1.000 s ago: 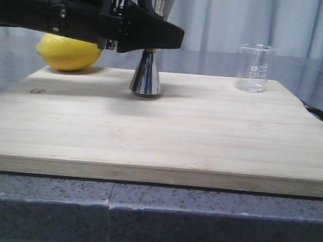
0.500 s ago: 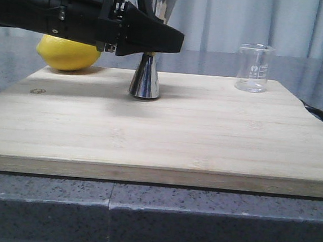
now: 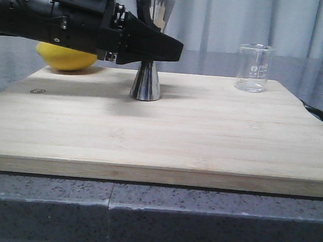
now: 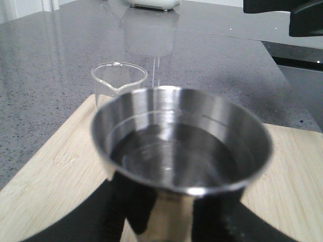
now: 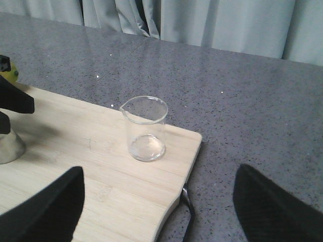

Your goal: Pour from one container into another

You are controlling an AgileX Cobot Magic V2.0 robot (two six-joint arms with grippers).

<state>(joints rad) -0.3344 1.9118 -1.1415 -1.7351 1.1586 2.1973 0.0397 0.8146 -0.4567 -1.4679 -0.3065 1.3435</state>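
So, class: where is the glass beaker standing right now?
In the front view the glass beaker stands at the cutting board's far right corner, apart from the jigger.

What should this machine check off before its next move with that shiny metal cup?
1. Left tool closed around the waist of the steel jigger: ok.
2. Jigger upright, with its base at the wooden board: ok.
3. Liquid in the jigger: ok; the left wrist view shows a dark liquid surface inside.
4. Glass beaker upright and looking empty, ready to receive: ok.
5. Nothing standing on the board between jigger and beaker: ok.
6. Right tool open and not touching the beaker: ok.
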